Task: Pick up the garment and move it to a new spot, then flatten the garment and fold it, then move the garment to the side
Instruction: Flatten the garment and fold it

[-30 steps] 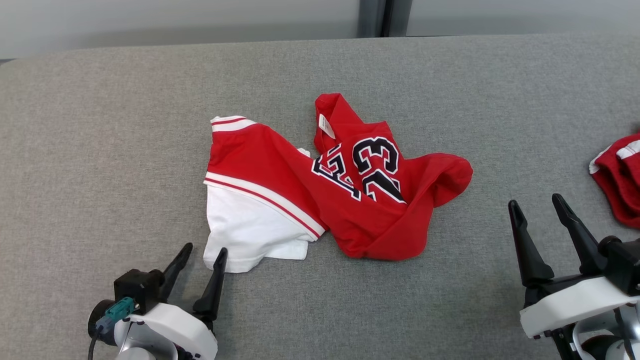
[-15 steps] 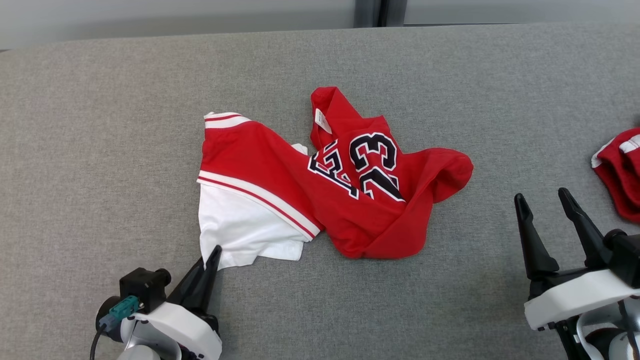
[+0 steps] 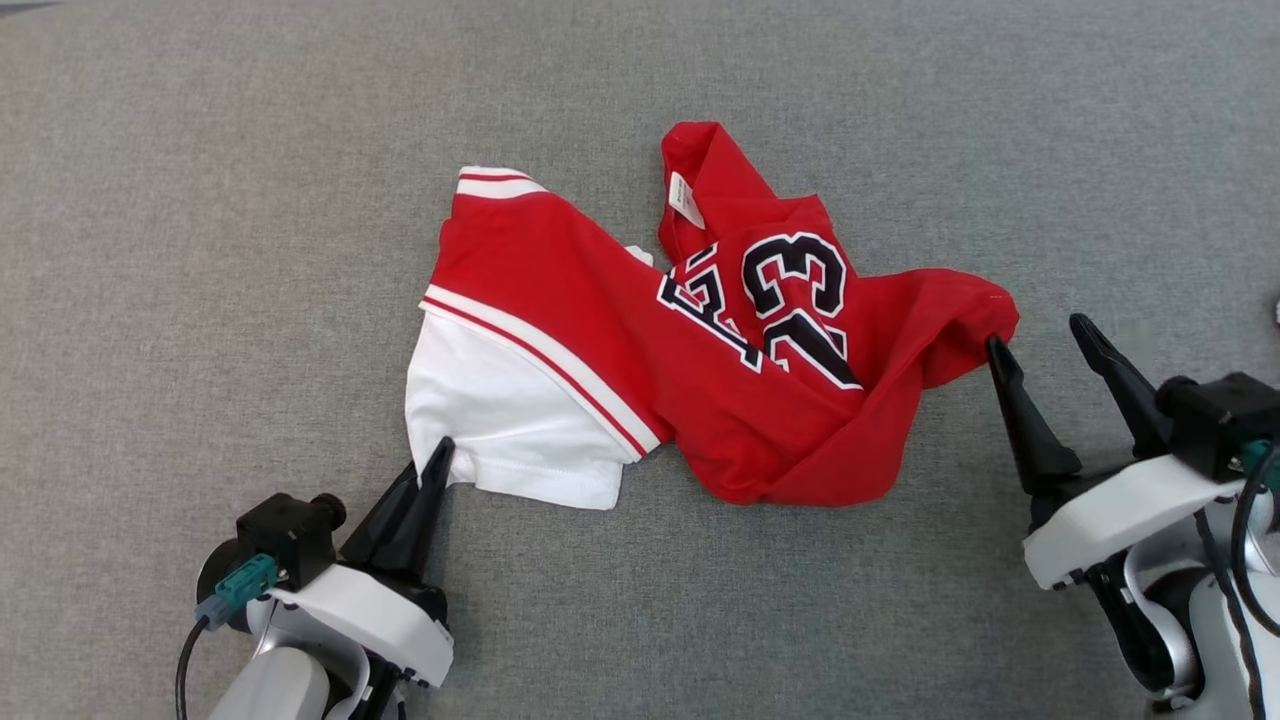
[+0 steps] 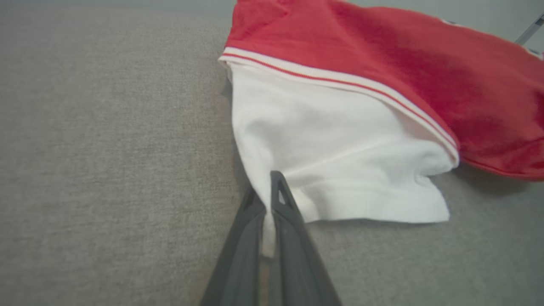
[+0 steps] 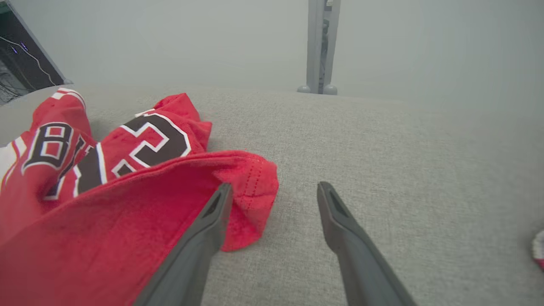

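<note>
While left gripper [image 3: 434,466] pinches white hem corner [image 3: 470,462] of red jersey [image 3: 560,270], crumpled at centre of grey surface [image 3: 200,200], right gripper [image 3: 1037,338], jaws wide, should straddle red edge [image 5: 255,178] at right, close firmly, then lift both evenly.

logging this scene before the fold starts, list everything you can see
garment: one, red with a white panel and a black 23, crumpled in the middle of the surface
surface: one, grey fabric, under everything
cloth scrap: one, red and white, at the right edge of the right wrist view; too little shows to say what it is
post: one, grey, beyond the surface's far edge
dark equipment: one patch, black, background at the upper left of the right wrist view
left gripper: one, dark fingers, shut on the garment's white corner
right gripper: one, dark fingers, open, one finger at the garment's red end
</note>
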